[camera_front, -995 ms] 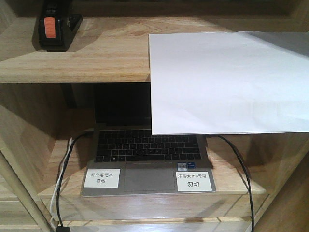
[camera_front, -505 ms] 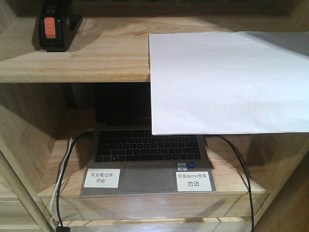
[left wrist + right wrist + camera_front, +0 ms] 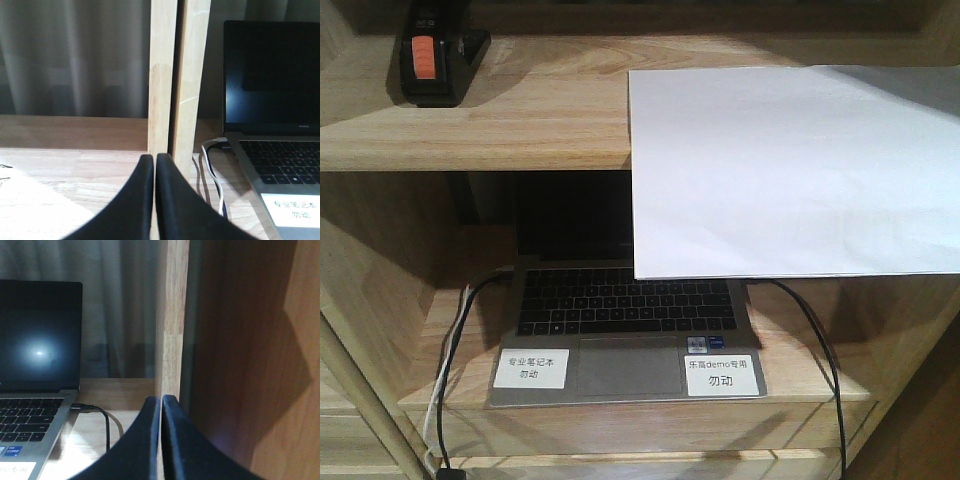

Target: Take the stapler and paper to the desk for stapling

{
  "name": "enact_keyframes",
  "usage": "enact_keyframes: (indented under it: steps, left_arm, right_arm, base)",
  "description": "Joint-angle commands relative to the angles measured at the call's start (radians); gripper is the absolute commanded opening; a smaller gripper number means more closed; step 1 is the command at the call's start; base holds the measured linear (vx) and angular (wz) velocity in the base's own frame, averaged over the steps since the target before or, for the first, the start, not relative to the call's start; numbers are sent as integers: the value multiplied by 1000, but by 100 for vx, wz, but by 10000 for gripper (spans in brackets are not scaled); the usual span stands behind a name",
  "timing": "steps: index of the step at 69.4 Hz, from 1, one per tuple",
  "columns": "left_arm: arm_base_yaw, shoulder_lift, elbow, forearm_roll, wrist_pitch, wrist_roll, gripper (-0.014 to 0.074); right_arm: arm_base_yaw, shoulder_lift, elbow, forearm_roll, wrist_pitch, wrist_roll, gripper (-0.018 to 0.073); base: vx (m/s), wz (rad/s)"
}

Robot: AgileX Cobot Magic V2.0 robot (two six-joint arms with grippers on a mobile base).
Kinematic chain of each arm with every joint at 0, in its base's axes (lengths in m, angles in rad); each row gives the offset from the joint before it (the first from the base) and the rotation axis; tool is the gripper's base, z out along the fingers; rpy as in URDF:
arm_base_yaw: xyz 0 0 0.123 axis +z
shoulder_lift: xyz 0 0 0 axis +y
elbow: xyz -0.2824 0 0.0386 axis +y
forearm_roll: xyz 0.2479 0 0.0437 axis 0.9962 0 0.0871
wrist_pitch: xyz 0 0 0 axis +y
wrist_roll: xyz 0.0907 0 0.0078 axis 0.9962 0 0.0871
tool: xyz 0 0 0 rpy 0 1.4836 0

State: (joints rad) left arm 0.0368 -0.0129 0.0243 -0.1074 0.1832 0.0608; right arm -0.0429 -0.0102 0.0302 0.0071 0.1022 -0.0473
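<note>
The black stapler with an orange-red patch sits at the far left of the upper shelf in the front view. The white paper lies on the same shelf to the right, its front part hanging out over the shelf edge. The desk is out of view. My left gripper is shut with nothing in it, facing a wooden upright left of the laptop. Beside the shelf's right upright, my right gripper is also shut and holds nothing. Neither gripper shows in the front view.
An open laptop with two white labels sits on the lower shelf. Black and white cables run down its left side, and a black cable runs on its right. Wooden uprights and a brown side panel stand close to the grippers.
</note>
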Motion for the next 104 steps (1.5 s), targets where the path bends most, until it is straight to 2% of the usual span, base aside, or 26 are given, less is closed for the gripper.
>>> enact_keyframes:
  steps: [1,24,38,46,52,59,65,72,90,104]
  left_arm:
    - [4,-15,10,-8,-77,-8,-6]
    - [4,-15,10,-16,-83,-10,-6]
    - [4,-15,10,-16,-183,-17,-6]
    - [4,-15,9,-16,-300,-17,-6]
    - [4,-15,9,-17,-439,-17,-6]
    - [4,-15,-9,-17,-621,-17,-6]
    - [4,-15,-55,-17,-682,-17,-6]
    - [4,-14,-170,-16,-634,-17,-6]
    - [4,110,-631,-15,-320,2,-6]
    - [4,329,-983,-16,-57,2,-6]
  right_arm:
    - [-7,-9,1,-7,-73,-6,-6]
    - [-7,-9,1,-7,-91,-6,-6]
    - [-7,-9,0,-7,-192,-7,-6]
    - [-7,-9,-1,-13,-302,-7,-6]
    - [-7,-9,-18,-13,-378,-7,-6]
    - [-7,-9,-85,-13,-393,-12,-6]
    - [-7,-9,-163,-13,-393,-37,-6]
    - [-7,-9,-270,-13,-393,-41,-6]
    - [-7,79,-601,-15,-349,-40,-6]
    - [-7,281,-926,-13,-69,-32,-6]
  base:
    - [0,0]
    - [0,0]
    - [0,0]
    - [0,0]
    - [0,0]
    - [0,0]
    - [0,0]
    - [0,0]
    - [0,0]
    - [0,0]
